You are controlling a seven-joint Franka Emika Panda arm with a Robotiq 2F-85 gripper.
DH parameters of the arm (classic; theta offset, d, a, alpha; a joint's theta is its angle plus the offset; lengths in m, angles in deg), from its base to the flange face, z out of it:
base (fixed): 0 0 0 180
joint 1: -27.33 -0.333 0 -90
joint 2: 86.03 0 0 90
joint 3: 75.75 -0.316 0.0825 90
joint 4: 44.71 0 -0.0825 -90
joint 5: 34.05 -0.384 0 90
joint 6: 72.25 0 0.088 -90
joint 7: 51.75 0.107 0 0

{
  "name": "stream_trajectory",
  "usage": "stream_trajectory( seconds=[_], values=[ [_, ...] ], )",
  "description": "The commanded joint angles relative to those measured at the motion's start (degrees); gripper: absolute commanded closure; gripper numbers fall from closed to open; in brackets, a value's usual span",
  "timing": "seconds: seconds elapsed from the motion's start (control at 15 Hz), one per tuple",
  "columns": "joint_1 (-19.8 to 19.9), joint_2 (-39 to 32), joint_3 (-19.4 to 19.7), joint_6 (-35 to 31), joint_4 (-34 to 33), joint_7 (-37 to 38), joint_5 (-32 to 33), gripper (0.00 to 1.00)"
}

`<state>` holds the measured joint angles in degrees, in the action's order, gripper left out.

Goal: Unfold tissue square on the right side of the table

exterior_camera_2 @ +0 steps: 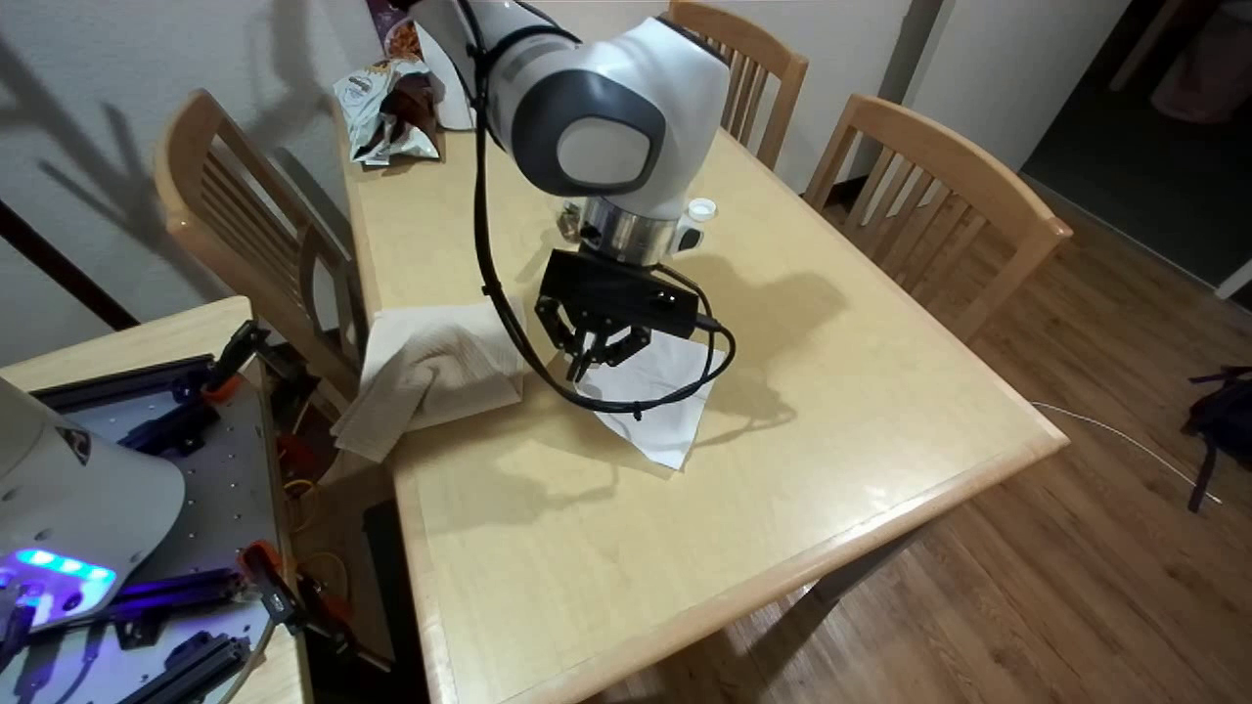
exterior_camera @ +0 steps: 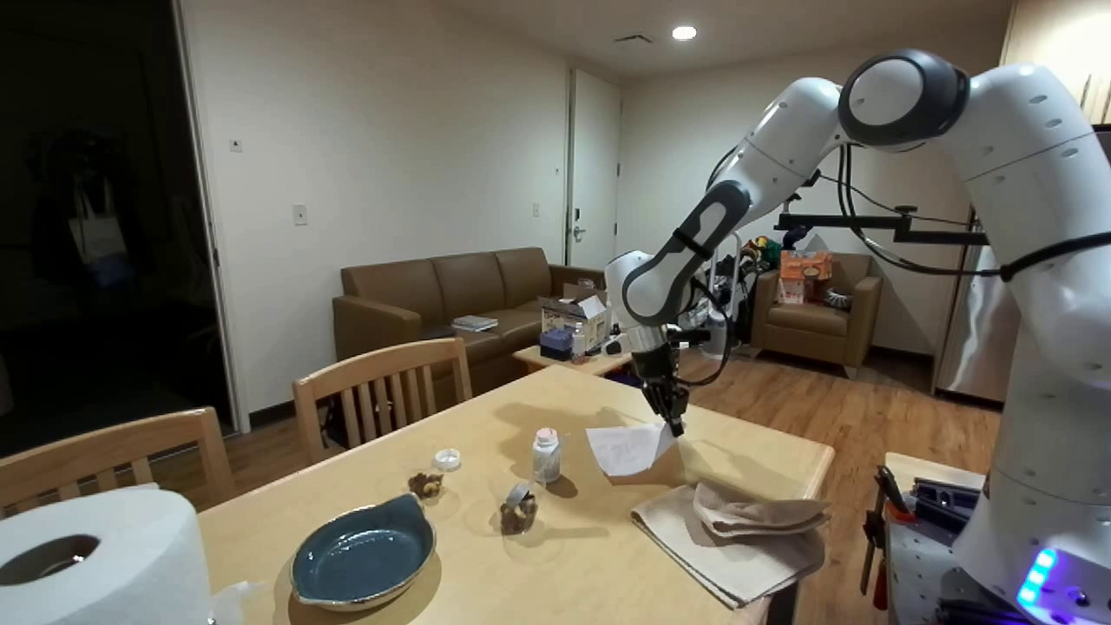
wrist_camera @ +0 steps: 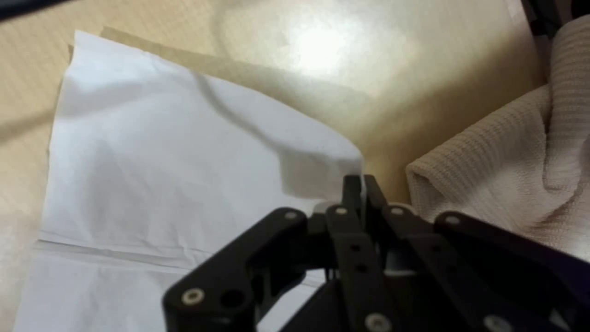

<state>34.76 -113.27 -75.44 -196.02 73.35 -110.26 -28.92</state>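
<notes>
The white tissue (exterior_camera: 623, 450) lies on the wooden table, spread out, with one edge raised toward my gripper. It also shows in an exterior view (exterior_camera_2: 675, 430), partly behind the arm's cable. In the wrist view the tissue (wrist_camera: 175, 161) fills the left side, with a crease running across its lower part. My gripper (wrist_camera: 362, 189) is shut on the tissue's right edge, which is pinched between the fingertips and held just above the table. The gripper also shows in both exterior views (exterior_camera: 675, 424) (exterior_camera_2: 581, 364), pointing down at that edge.
A folded beige cloth (exterior_camera: 725, 547) lies beside the tissue, close to the gripper (wrist_camera: 498, 161). A white bottle (exterior_camera: 546, 457), a blue dish (exterior_camera: 363, 555), a white cap (exterior_camera: 447, 459) and a paper roll (exterior_camera: 130, 555) stand on the table. Snack bags (exterior_camera_2: 386, 112) are at the far end.
</notes>
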Motion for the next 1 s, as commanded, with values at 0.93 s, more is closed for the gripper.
stream_trajectory(
  seconds=[0.93],
  values=[
    [0.6, -8.6, -3.6, -12.0, -0.6, 2.4, -2.9, 0.67]
  ],
)
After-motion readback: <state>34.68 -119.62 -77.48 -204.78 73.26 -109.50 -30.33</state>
